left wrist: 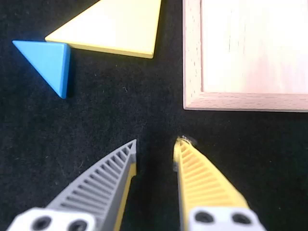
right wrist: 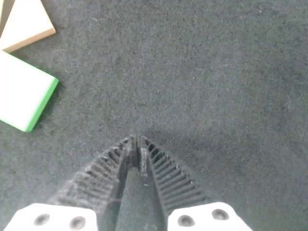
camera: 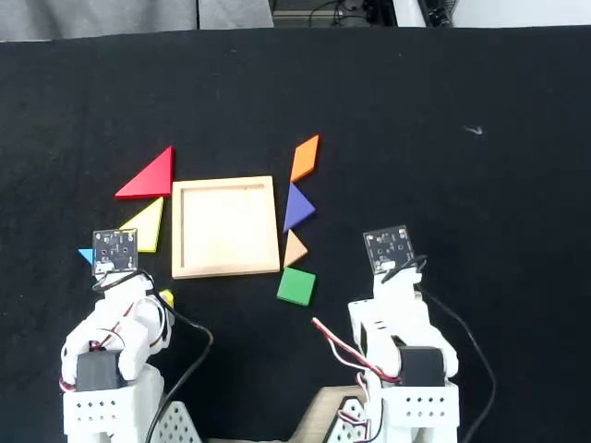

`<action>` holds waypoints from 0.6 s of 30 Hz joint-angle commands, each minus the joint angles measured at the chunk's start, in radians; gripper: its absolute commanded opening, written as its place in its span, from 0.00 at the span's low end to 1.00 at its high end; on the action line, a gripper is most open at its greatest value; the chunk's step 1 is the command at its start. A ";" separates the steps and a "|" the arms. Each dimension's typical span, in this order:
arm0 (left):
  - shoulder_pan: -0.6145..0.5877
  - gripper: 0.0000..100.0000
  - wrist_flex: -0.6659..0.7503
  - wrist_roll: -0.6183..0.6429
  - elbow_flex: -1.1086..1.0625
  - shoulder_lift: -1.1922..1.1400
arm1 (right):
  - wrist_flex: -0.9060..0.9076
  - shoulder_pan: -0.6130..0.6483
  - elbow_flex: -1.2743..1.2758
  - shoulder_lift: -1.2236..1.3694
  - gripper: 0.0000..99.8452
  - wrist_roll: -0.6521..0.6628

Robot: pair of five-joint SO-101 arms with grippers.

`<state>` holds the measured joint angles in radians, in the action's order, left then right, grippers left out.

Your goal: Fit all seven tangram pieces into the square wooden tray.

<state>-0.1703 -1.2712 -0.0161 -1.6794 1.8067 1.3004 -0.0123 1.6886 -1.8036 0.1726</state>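
Note:
The square wooden tray lies empty on the black cloth, its corner close to my left gripper. Left of it lie a red triangle, a yellow triangle and a small blue triangle. Right of the tray sit an orange parallelogram, a dark blue triangle, a tan triangle and a green square. My left gripper hovers open over bare cloth. My right gripper is shut on nothing, right of the green square.
Both arms stand at the near table edge, the left arm and the right arm. Cables trail between them. Wide bare cloth extends to the right and far side.

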 commanded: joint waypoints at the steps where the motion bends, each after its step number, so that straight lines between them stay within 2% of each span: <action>1: 0.001 0.14 0.000 0.009 -0.021 0.008 | 0.005 0.015 -0.004 -0.090 0.01 -0.006; 6: 0.001 0.14 0.003 0.009 -0.021 0.008 | -0.015 0.018 -0.004 -0.091 0.01 0.002; 11: 0.002 0.14 0.026 0.003 -0.021 0.008 | -0.215 0.012 -0.004 -0.091 0.01 -0.002; 18: -0.005 0.14 0.328 0.003 -0.021 0.008 | -0.574 0.015 -0.004 -0.091 0.01 -0.003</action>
<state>-0.1703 -1.0917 -0.0161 -1.6794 1.8067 0.8723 -0.0123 1.6886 -1.8036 0.1711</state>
